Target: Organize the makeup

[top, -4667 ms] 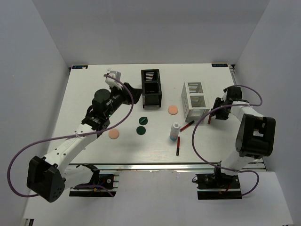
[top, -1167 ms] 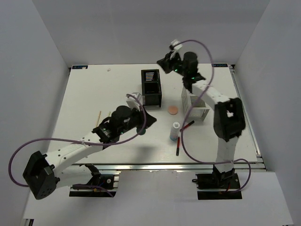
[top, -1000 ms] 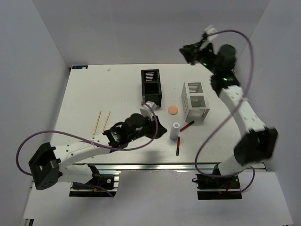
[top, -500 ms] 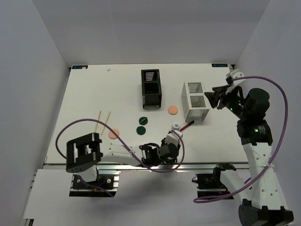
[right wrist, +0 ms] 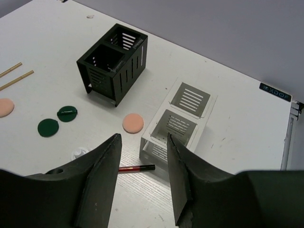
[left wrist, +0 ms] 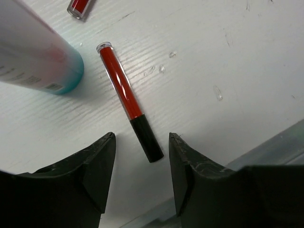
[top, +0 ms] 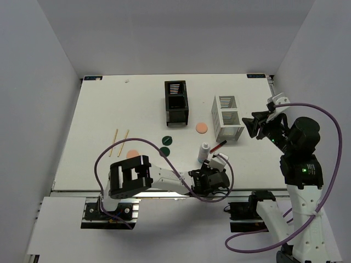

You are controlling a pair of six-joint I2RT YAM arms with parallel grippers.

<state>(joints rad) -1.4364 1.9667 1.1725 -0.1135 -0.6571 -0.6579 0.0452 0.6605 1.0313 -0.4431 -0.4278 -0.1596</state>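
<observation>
My left gripper point(top: 210, 175) is open and low over the table near the front edge. In the left wrist view the black end of a red-and-black tube point(left wrist: 127, 99) lies between my open fingers point(left wrist: 102, 161), untouched. The white bottle point(left wrist: 33, 54) stands just beyond it; it also shows from above point(top: 203, 152). A second red tube point(top: 218, 146) lies by the white organizer point(top: 228, 117). Peach puffs point(top: 202, 127) point(top: 132, 154), green discs point(top: 168, 140) point(top: 164, 150) and tan sticks point(top: 118, 142) lie on the table. My right gripper point(top: 255, 125) is open and empty, raised to the right of the white organizer.
The black organizer point(top: 176, 102) stands at the back centre, with the white organizer to its right. The right wrist view shows both boxes point(right wrist: 112, 69) point(right wrist: 178, 124). The table's front edge and metal rail point(left wrist: 266, 147) run close behind my left gripper.
My left gripper has moved right along the front edge and now straddles the front red tube. My right arm has risen well up from the table and turned, now beside the white organizer.
</observation>
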